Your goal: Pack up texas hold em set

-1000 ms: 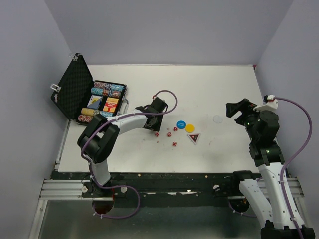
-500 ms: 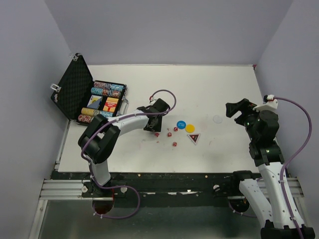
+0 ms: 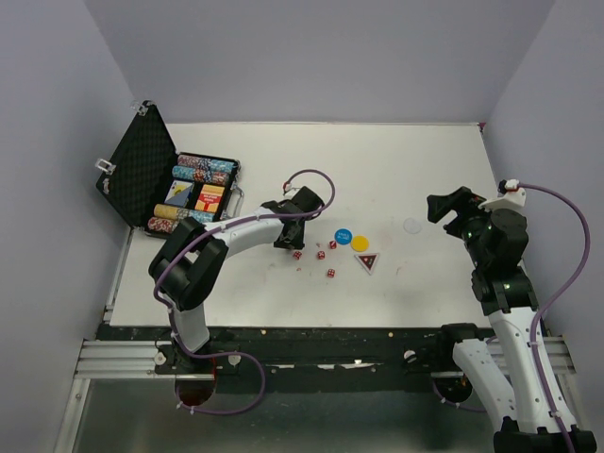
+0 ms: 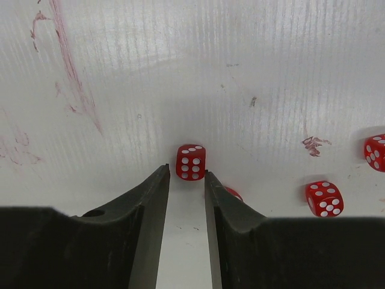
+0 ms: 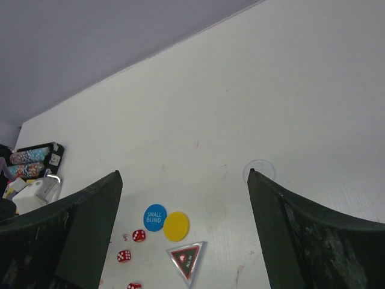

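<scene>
The black case (image 3: 200,192) lies open at the far left, its egg-crate foam lid (image 3: 140,168) tilted back and rows of multicoloured chips inside. Several red dice (image 3: 320,255) lie mid-table beside a blue disc (image 3: 343,236), a yellow disc (image 3: 360,243), a dark triangular token (image 3: 367,261) and a white disc (image 3: 412,226). My left gripper (image 3: 293,247) is low over the leftmost die (image 4: 190,162). Its jaws are narrowly open, and the die sits right at the fingertips (image 4: 163,174). My right gripper (image 5: 183,174) is wide open and empty, raised at the right.
Two more dice (image 4: 323,198) lie to the right of the left fingers, and another is partly hidden behind the right finger. Red smudges mark the white table (image 3: 396,170). Purple walls enclose the far edge and both sides.
The left gripper has crept slightly toward the dice, bringing its tips to the leftmost die. The right arm has not moved.
</scene>
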